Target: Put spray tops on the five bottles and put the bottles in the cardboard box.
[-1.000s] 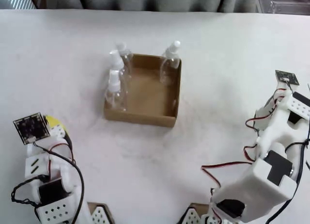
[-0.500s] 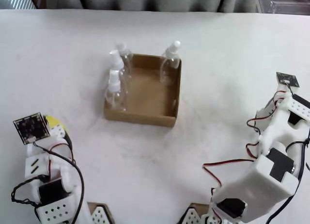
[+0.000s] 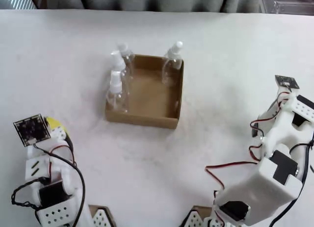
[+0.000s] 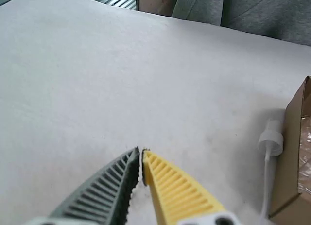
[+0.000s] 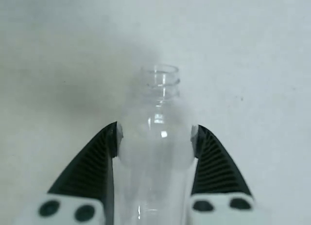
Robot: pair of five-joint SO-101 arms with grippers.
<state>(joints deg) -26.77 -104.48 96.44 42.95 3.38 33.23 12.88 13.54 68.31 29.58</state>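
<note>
On the left of a white table [image 3: 73, 50], the left claw [image 4: 141, 154] rests low with its grey and yellow jaws pressed together, holding nothing. Just beyond it a loose spray top [image 4: 270, 140] with its thin tube lies on the table beside the wall of the cardboard box [image 3: 147, 116].

The box sits mid-table. Four capped bottles [image 3: 171, 65] stand at it: three along its left wall and one at its far right corner, seemingly inside.

On the right, the right claw [image 5: 155, 132] is clamped on either side of a clear open-necked bottle [image 5: 160, 84] that has no top.

This looks like the last bottle, so the fitting step is in hand. The next move probably calls for the left claw to open, take the loose spray top and thread its tube into the held bottle's neck.

Compared with a second ago, the right arm [image 3: 274, 153] has shifted slightly toward the middle. The left arm, box and capped bottles are unchanged.
</note>
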